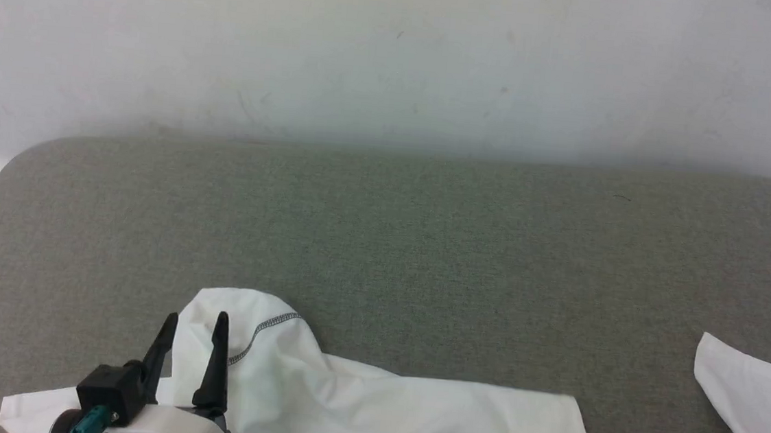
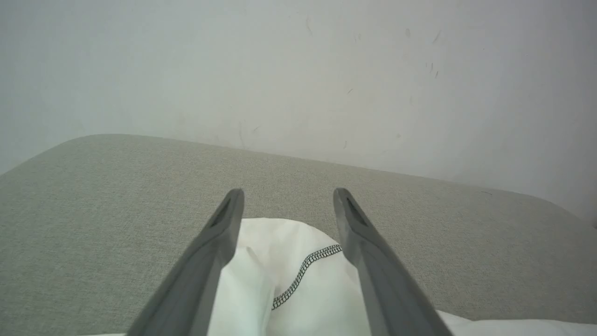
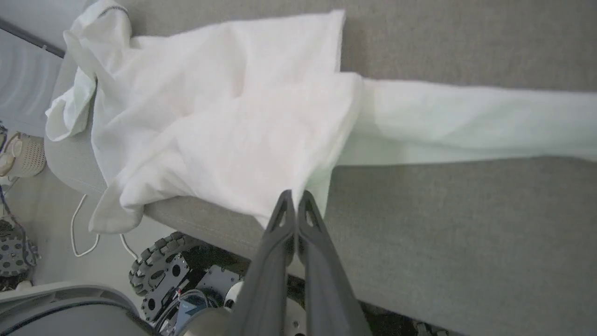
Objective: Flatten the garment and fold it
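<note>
1 rumpled white garment point(image 1: 411, 411), grey-stitched seams.

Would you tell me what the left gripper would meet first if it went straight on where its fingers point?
Probably the pale wall well past the garment's raised fold; the open left gripper aims slightly over it, though depth is unclear and it might brush the cloth first.

Thin cloth garment point(image 1: 411, 411) (matt, smooth) on rough woven tabletop point(image 1: 383, 244).
</note>
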You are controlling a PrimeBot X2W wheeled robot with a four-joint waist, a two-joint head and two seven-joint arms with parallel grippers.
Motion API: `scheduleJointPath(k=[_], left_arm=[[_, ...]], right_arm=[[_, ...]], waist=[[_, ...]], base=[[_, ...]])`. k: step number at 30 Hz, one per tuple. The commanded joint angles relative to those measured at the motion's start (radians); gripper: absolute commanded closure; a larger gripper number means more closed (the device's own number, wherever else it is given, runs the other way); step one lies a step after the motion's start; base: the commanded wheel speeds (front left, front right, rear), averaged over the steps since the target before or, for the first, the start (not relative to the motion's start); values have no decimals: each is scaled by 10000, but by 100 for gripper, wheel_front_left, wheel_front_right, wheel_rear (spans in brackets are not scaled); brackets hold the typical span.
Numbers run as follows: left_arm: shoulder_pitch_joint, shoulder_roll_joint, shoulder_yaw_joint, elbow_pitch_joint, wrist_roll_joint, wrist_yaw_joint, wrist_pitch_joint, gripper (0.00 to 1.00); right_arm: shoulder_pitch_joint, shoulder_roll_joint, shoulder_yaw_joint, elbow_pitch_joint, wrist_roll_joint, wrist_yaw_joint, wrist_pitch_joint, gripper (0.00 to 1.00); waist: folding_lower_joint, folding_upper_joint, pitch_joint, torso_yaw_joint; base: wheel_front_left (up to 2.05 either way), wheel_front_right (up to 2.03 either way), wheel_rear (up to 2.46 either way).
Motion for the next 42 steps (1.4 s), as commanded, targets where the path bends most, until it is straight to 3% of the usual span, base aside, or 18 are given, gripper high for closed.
scheduleJointPath(k=[1, 6, 7, 8, 14, 17, 20, 27, 35, 36, 38, 39, 42], left_arm=[[100, 36, 51, -33, 94, -26, -47, 0], [70, 36, 72, -17, 106, 14, -47, 0], [67, 38, 82, -4, 102, 19, -47, 0], [57, 41, 78, 10, 103, 15, -47, 0], [77, 48, 91, -15, 111, 44, -47, 0], [84, 45, 115, -84, 106, 82, -47, 0], [46, 44, 127, -145, 101, 88, -47, 0], [-326, 22, -22, -241, 161, 55, -47, 0], [-520, -46, -55, -217, 129, 52, -47, 0], [-529, -55, -71, -200, 132, 52, -47, 0], [-530, -71, -80, -181, 131, 59, -47, 0], [-526, -78, -75, -175, 130, 64, -47, 0], [-518, -86, -7, -123, 117, 58, -47, 0]], right_arm=[[580, 480, -362, -191, -157, -7, 489, 100], [1479, 1836, -1246, -382, -1411, -7, 1613, 100], [1430, 2029, -1257, -299, -1559, -7, 1638, 65], [1353, 2103, -1198, -260, -1733, -7, 1601, 0], [542, 2571, -1312, -1117, -1086, -7, 90, 0], [-67, 2218, -1503, -1284, -1044, -7, -334, 0], [-1022, 1522, -1190, -752, -1342, -7, -82, 0], [-3580, 81, 1292, 1881, -1271, -7, 1066, 0], [-5348, -442, 3974, 4370, -156, -7, 2108, 0], [-5408, -484, 4218, 4631, 41, -7, 2445, 36], [-5519, -518, 4521, 4989, 411, -7, 2982, 90], [-5606, -533, 4572, 5062, 530, -7, 3064, 100], [-6099, -663, 4511, 4895, 622, -7, 2561, 100]], waist=[[2, 0, 2, -63], [2, 0, 143, -88], [2, 0, 158, -91], [2, 0, 168, -71], [2, 0, 141, 79], [2, 0, 176, 142], [2, 0, 298, 200], [2, 0, 821, 679], [2, 0, 1131, 1017], [2, 0, 1130, 1044], [2, 0, 1098, 1072], [2, 0, 1072, 1076], [2, 0, 967, 1041]], base=[[0, 0, 0], [0, 0, 0], [0, 0, 0], [0, 0, 0], [0, 0, 0], [0, 0, 0], [0, 0, 0], [0, 0, 0], [0, 0, 0], [0, 0, 0], [0, 0, 0], [0, 0, 0], [0, 0, 0]])
